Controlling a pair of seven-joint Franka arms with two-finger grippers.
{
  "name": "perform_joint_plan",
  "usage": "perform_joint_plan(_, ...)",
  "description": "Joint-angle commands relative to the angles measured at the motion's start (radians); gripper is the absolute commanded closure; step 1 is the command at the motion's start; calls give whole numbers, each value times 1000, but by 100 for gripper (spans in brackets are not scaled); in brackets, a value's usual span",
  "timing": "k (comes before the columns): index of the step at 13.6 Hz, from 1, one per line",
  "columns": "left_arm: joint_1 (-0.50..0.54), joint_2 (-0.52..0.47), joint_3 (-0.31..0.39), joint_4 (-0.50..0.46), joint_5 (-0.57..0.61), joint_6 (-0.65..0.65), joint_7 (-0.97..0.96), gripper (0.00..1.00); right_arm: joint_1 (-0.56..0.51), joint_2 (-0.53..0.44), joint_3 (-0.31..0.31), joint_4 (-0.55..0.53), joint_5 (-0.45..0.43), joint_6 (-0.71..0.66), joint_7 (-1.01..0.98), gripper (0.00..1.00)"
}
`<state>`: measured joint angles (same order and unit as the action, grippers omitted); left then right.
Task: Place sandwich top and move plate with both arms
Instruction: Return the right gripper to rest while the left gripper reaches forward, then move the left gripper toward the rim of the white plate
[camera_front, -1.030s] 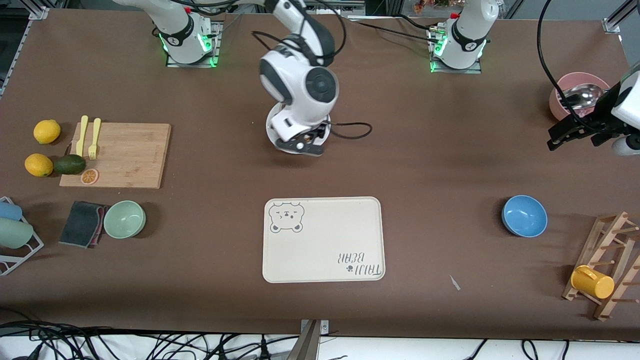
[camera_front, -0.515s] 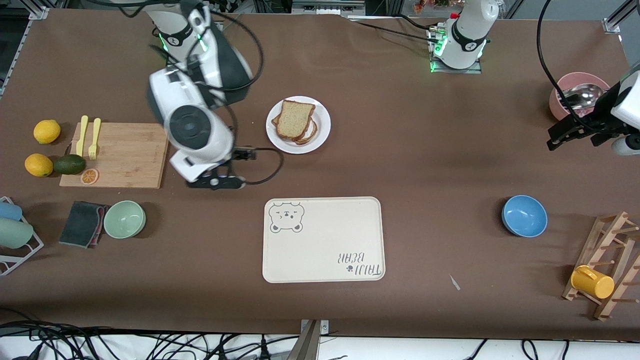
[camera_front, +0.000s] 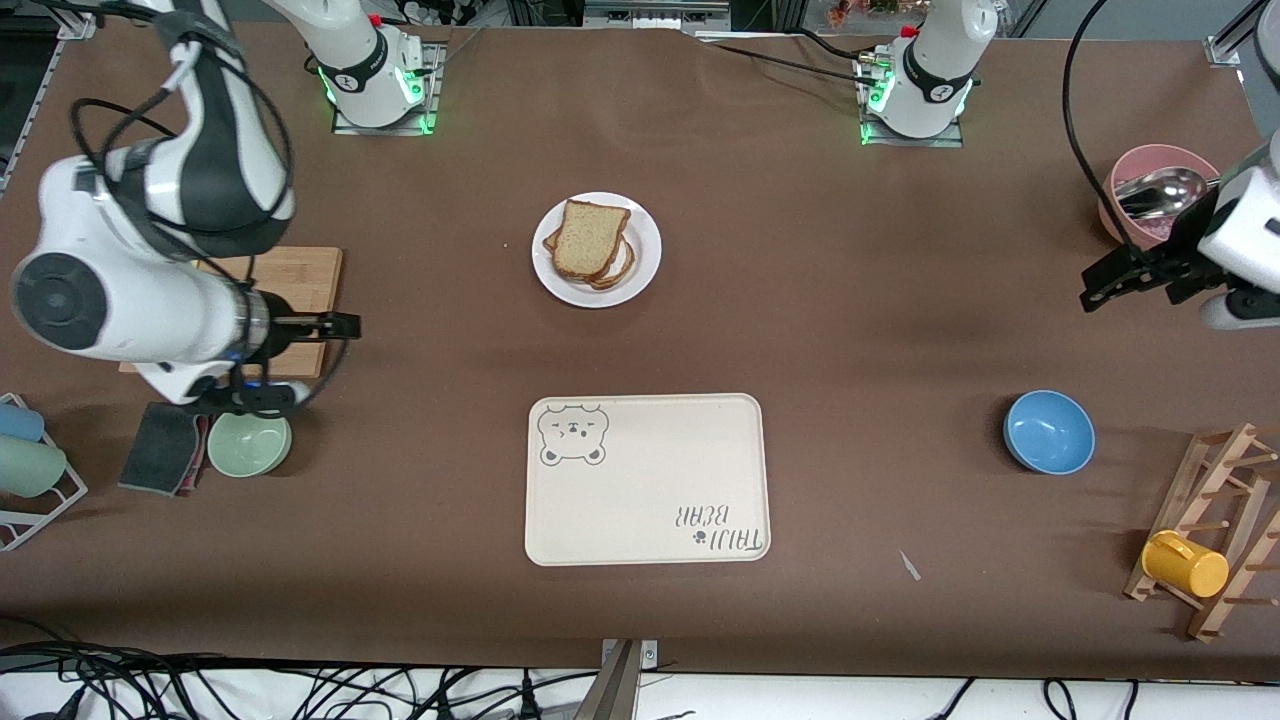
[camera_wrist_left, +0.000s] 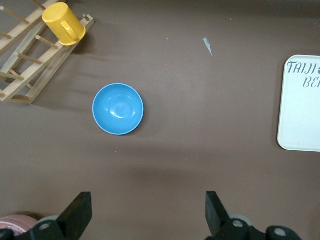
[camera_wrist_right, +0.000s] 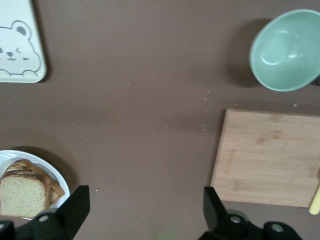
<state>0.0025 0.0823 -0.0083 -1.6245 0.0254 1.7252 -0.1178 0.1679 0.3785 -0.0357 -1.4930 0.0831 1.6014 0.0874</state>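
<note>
Sandwich top (camera_front: 589, 236) already lies on the stack on the plate (camera_front: 645, 250), which sits farther from the front camera than the bear tray (camera_front: 648, 480). Plate move is outstanding. Right gripper (camera_front: 262, 395) over bare table between the plate and the cutting board, jaws wide, empty; left gripper (camera_front: 1125, 277) hangs well off toward the left arm's end, jaws wide, empty.

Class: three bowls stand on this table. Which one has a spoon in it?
The pink bowl at the left arm's end holds the metal spoon. The blue bowl and green bowl are empty.
</note>
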Motion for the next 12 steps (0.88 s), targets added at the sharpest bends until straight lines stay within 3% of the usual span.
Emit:
perform_joint_plan(1,-4,51,-2,-4,-27,20,-6,0,-63,-136,23,-163,12,105,-8,0)
perform_joint_plan(3,-3,77,-16,-20,-62,52,-5,0,-122,-209,31,-222,11,158,-24,0)
perform_joint_plan(7,-3,102,-19,-84,-165,138,3,0,-205,-340,31,-217,-38,189,-26,0)
perform_joint_plan(12,-3,119,-65,-184,-332,247,7,0,-209,-397,27,-176,-94,72,-69,0)
